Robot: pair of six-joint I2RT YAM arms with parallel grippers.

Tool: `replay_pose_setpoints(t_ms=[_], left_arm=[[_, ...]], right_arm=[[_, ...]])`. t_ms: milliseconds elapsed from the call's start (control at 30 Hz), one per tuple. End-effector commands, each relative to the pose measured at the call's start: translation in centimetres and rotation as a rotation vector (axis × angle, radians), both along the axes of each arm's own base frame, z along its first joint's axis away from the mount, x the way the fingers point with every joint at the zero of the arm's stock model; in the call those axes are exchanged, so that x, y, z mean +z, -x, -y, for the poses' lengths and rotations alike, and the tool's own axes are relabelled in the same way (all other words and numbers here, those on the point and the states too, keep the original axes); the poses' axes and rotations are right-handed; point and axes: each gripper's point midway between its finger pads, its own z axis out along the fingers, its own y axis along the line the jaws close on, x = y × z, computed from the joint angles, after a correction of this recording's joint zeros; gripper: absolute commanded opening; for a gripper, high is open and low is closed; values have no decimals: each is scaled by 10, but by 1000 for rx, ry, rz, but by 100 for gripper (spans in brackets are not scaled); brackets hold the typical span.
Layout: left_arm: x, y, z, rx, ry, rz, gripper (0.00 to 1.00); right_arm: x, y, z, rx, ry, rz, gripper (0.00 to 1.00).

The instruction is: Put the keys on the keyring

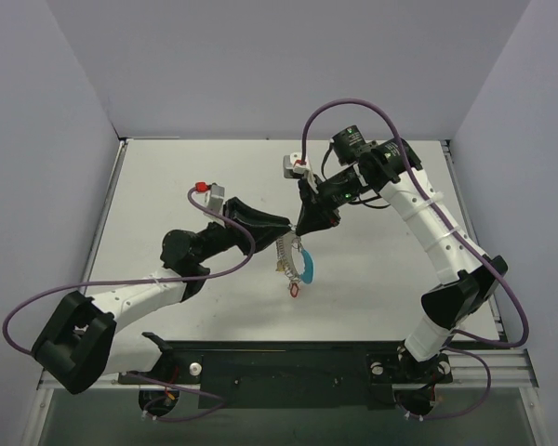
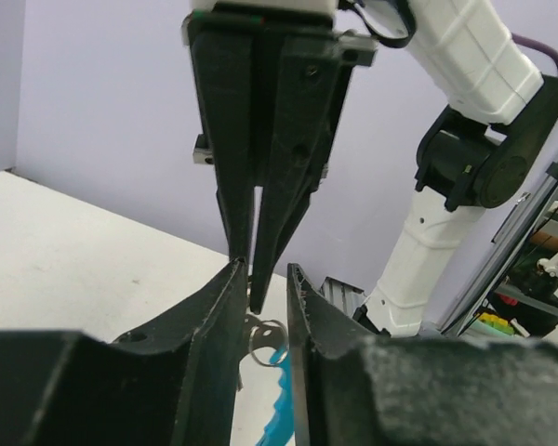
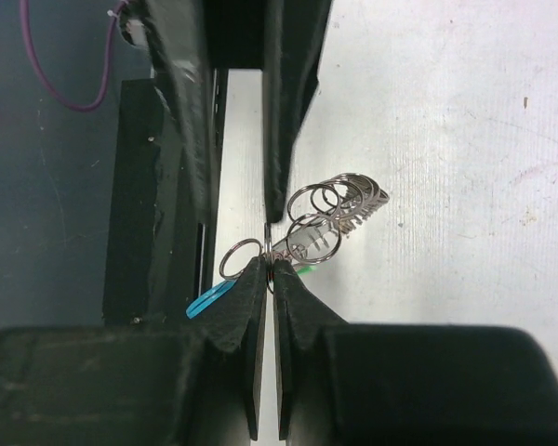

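Note:
My right gripper [image 3: 272,260] is shut on a thin wire ring of the keyring [image 3: 313,238], holding it up over the table. A bunch of small silver rings and keys [image 3: 355,198] fans out beyond it, and a green key head [image 3: 305,270] peeks out beside my fingertip. The keyring's light-blue segment [image 3: 209,299] hangs to the left in the right wrist view. From above, the keyring [image 1: 300,263] dangles under both grippers with a red tag [image 1: 294,290] at its bottom. My left gripper [image 2: 263,271] is open, its jaws either side of the right gripper's tips, with a small ring [image 2: 266,338] below.
The white table [image 1: 186,177] is walled in by purple panels on three sides. A black rail [image 1: 288,367] with the arm bases runs along the near edge. The right arm's white links [image 2: 465,56] rise behind the grippers in the left wrist view.

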Motion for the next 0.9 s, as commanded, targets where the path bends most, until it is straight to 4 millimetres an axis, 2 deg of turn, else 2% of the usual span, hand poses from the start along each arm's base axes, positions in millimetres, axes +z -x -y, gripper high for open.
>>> replay_pose_setpoints(t_ms=[0,67,100,133,167,200,300,333,367,400,500,633,867], left_arm=[[32,12,-9,14,-6,116,35],[27,11,-8,18,-58,115,38],[32,12,-9,24,-68,140,39],[22,10,-7,20,-114,108,39],[29,12,-7,21,-130,149,40],[12,8,-4,15,-204,114,40],[-5,3,-3,16,-355,61,40],[1,0,-4,35,-373,110,40],[-12,0,-5,27,-428,70,41],[-9,-4,-5,53,-454,102,40],[-20,-8,-8,71,-541,104,40],[-15,-10,-6,86,-561,147,40],[-12,-3,15,42,-537,167,40]], right_arm=[[5,8,2,-5,8,-17,0],[3,9,2,-7,19,-18,0],[2,9,2,-10,24,-21,0],[2,7,2,-15,31,-14,0],[0,7,3,-20,43,-14,0],[0,7,3,-21,51,-15,0],[-3,7,7,-22,90,-3,0],[-3,9,8,-16,104,-9,0],[-5,8,9,-20,123,-6,0],[-5,10,11,-16,137,-11,0],[-11,12,17,-15,198,-16,0],[-15,13,21,11,253,-14,0],[-18,13,21,15,271,-23,0]])
